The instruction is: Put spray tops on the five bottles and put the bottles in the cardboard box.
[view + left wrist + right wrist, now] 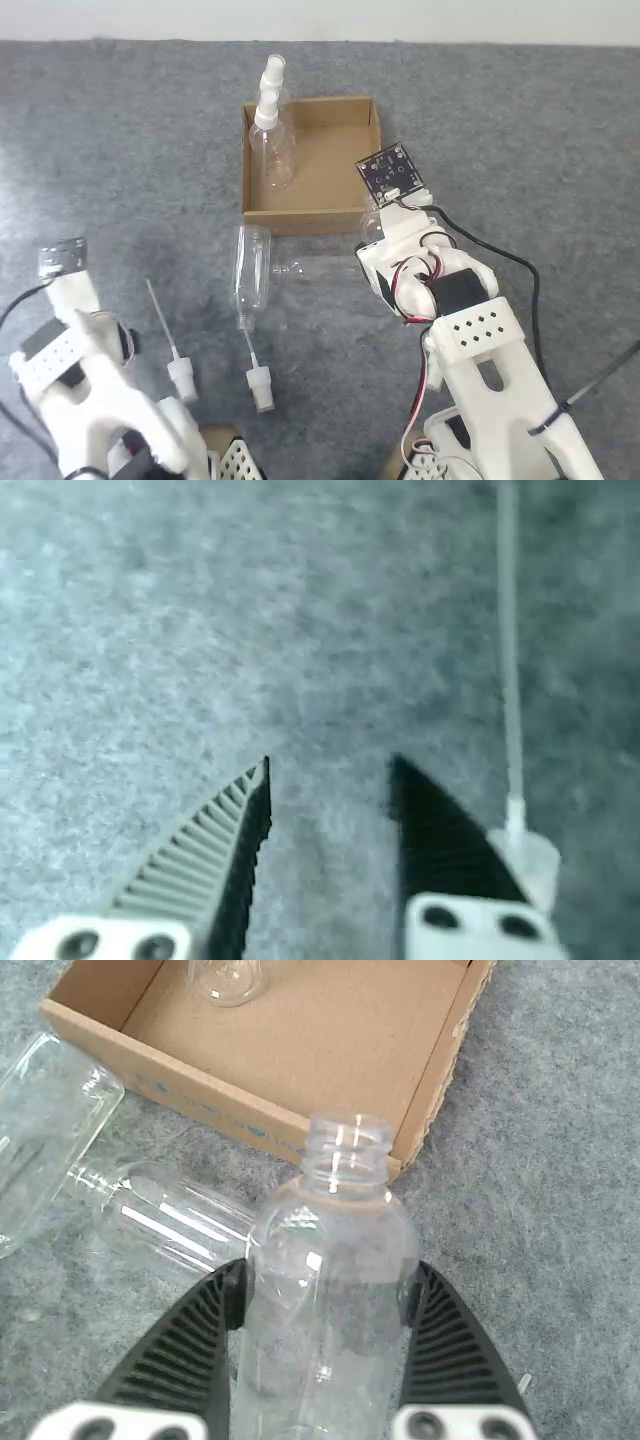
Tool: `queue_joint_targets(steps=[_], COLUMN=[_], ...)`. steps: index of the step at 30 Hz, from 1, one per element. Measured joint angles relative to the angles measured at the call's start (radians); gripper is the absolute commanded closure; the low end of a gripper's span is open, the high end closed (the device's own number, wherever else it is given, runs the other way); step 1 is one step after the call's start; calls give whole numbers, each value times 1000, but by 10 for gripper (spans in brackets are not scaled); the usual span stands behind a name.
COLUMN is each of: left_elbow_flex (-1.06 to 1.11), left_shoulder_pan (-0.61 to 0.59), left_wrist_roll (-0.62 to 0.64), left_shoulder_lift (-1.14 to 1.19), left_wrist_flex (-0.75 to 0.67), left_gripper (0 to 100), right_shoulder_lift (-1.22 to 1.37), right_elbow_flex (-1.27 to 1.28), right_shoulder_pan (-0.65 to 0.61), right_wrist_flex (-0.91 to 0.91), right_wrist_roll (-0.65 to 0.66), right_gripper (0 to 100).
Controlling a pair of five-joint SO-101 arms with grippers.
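Grey desk [120, 150]: right hand [328, 1275] clamped on capless bottle [335, 1220], neck toward the cardboard box [300, 217] just ahead; left hand [330, 765], jaws apart, nearer the loose spray top [525, 855], tube pointing away.

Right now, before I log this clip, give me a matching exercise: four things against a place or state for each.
Things:
1. capped bottle
2. left gripper
3. right gripper
4. loose spray tops

Places or states:
A. shut on an uncapped bottle
B. lying on the carpet
C. in the box
D. open, holding nothing

Pairs: 1-C, 2-D, 3-A, 4-B.
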Motion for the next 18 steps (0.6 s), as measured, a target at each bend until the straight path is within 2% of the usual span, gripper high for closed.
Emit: queue_joint_targets(steps=[7,13,18], left_elbow_flex=[-109,-103,-86], left_shoulder_pan=[107,284,351], left_wrist_roll=[-164,-181,-183], left_shoulder_lift=[0,0,0], left_wrist_flex=[242,278,265], left_gripper=[700,746,749], right_shoulder_lift=[0,0,0], right_elbow_flex=[0,0,0], right_shoulder_pan=[0,0,0], right_wrist_flex=[0,-15,-15], right_wrist_roll=[0,0,0], right_gripper=[925,924,924])
